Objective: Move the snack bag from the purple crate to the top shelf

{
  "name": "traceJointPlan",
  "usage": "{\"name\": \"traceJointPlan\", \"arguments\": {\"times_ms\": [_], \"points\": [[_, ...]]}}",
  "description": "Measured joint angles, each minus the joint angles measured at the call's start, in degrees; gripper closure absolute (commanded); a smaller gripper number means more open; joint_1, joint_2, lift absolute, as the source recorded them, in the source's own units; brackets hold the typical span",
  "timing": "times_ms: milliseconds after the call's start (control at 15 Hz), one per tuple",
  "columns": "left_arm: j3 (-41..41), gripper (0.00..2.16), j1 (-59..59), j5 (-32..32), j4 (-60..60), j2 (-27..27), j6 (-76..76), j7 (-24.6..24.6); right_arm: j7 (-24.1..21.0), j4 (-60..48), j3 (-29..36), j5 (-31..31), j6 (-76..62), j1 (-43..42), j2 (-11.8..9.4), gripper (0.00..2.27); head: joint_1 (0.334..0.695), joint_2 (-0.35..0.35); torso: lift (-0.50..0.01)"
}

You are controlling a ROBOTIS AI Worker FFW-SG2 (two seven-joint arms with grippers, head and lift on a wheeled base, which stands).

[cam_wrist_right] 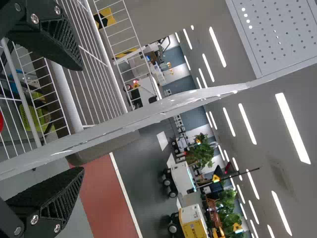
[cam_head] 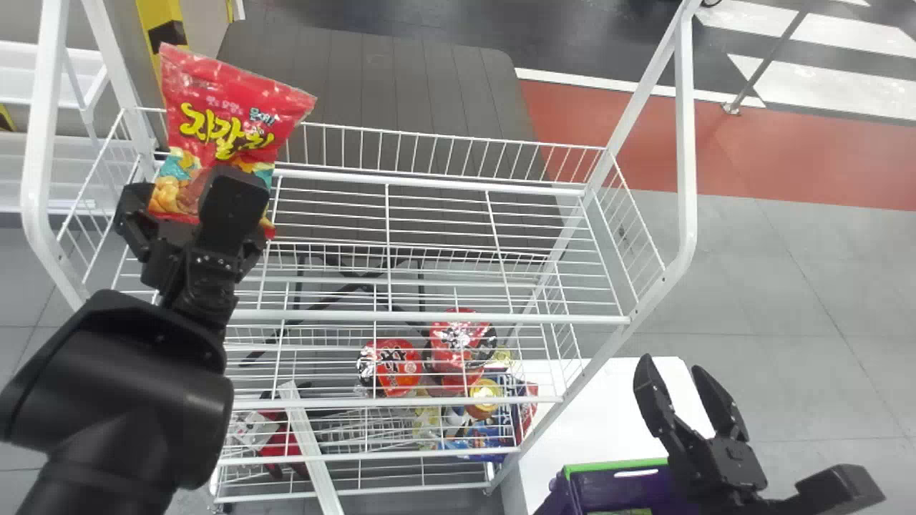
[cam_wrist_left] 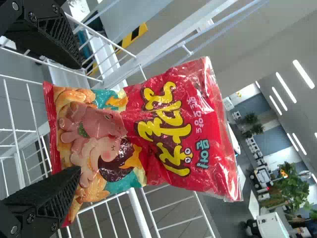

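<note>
Snack bag (cam_head: pixel 229 107) upright at top shelf (cam_head: pixel 429 316); left claw (cam_wrist_left: pixel 79 116) and right claw (cam_head: pixel 672 363) released.
The bag could be toppled if snagged during the left claw's withdrawal.

Pretty bright shot overall tbh. Rows of white ceiling lights (cam_wrist_right: pixel 293 128) glow hard out beyond the right gripper's (cam_head: pixel 670 363) fingers, with a soft sheen on the white rail (cam_wrist_right: pixel 163 106) in front of them. Past the left gripper's (cam_head: pixel 184 180) fingertips, the snack bag's (cam_wrist_left: pixel 190 106) crinkly film catches small shiny highlights. White tabletop (cam_head: pixel 597 415) beside the right fingers looks nearly blown out.
</note>
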State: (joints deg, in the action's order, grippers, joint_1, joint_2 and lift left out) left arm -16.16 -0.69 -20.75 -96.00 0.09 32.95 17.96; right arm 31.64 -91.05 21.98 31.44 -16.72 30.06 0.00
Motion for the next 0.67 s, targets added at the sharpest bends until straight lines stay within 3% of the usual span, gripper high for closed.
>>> {"name": "traceJointPlan", "arguments": {"times_ms": [667], "points": [[0.0,0.09,13.4,-1.2,-20.4,0.3,2.9,-1.2,0.0,0.0,0.6,0.0,0.1,0.0,0.0,0.1,0.695,-0.253,0.0]]}}
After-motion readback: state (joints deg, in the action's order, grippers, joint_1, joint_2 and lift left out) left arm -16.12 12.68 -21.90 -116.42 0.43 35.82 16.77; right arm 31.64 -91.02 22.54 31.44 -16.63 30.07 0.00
